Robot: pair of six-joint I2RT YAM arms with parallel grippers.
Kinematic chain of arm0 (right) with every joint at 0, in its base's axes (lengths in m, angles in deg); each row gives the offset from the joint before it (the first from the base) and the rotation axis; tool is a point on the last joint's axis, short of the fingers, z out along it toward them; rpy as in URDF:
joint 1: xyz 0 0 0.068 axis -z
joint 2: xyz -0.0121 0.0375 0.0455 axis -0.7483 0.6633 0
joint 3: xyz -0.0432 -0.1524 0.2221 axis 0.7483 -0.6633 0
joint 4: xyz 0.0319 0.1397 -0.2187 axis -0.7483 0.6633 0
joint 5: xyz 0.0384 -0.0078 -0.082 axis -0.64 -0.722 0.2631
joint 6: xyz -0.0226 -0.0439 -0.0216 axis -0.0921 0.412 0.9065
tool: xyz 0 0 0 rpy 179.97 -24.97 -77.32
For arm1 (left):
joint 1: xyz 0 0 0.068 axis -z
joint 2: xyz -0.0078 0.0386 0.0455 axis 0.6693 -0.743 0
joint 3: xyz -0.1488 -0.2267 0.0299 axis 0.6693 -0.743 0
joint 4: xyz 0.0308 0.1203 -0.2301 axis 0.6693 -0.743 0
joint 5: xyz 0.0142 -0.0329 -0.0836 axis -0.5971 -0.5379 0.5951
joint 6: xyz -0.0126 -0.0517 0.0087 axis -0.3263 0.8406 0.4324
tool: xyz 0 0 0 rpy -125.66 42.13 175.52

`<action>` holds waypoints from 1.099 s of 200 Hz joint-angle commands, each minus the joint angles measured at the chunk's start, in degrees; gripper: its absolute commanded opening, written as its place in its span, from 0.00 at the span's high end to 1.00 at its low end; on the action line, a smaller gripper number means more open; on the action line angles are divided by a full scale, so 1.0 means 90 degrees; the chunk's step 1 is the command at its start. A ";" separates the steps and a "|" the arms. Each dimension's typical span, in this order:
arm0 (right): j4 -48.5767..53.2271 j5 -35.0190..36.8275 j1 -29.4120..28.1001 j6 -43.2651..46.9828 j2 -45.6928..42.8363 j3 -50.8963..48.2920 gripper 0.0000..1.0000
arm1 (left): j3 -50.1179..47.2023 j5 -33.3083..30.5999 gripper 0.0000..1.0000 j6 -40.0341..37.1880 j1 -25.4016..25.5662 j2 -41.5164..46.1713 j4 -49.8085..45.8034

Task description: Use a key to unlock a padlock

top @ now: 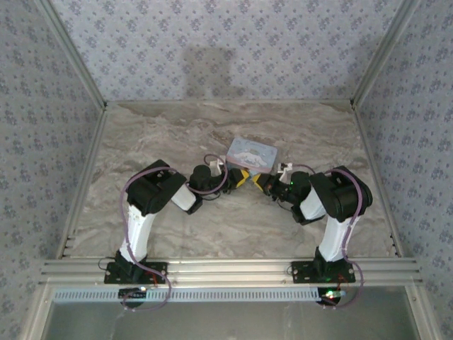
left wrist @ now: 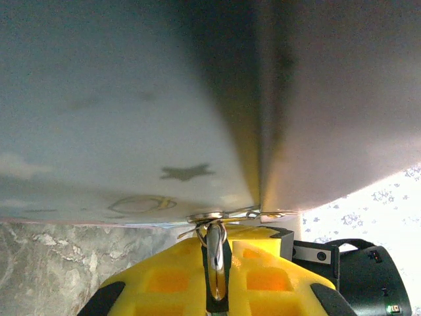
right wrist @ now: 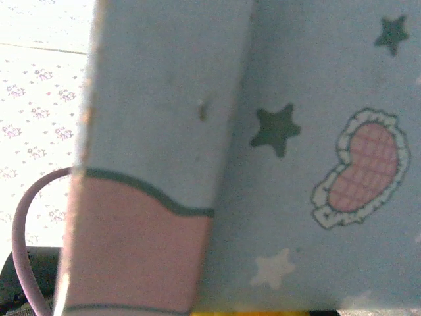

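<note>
While its arm [top: 152,198] angles inward, left end effector [top: 237,178] pinches the padlock [left wrist: 215,263].

Robot lab test cell, not a home or shop. The workspace was boxed in by aluminium frame posts [top: 71,53], with the walls [top: 226,42] behind and at both sides papered in a small floral print, like a staged backdrop. The bench [top: 177,237] had a marble-look top. The left arm [top: 141,212] and right arm [top: 336,209] were bolted to aluminium rails [top: 226,269] along the near edge. A slotted cable duct [top: 212,294] ran just below the rails. Purple cables [top: 126,195] looped off the arms, and small green lights [top: 333,292] glowed at the base.
</note>
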 commanded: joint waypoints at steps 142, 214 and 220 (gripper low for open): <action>0.0825 -0.1198 0.0121 0.0972 -0.0940 -0.0251 1.00 | 0.0115 0.0584 1.00 0.0116 0.0012 0.0005 0.0404; 0.0787 -0.1092 0.0128 0.0993 -0.0671 -0.0193 1.00 | 0.0118 0.0601 1.00 0.0164 0.0015 0.0022 0.0403; 0.0830 -0.1085 0.0127 0.1022 -0.0668 -0.0189 1.00 | 0.0104 0.0594 1.00 0.0166 0.0015 0.0022 0.0403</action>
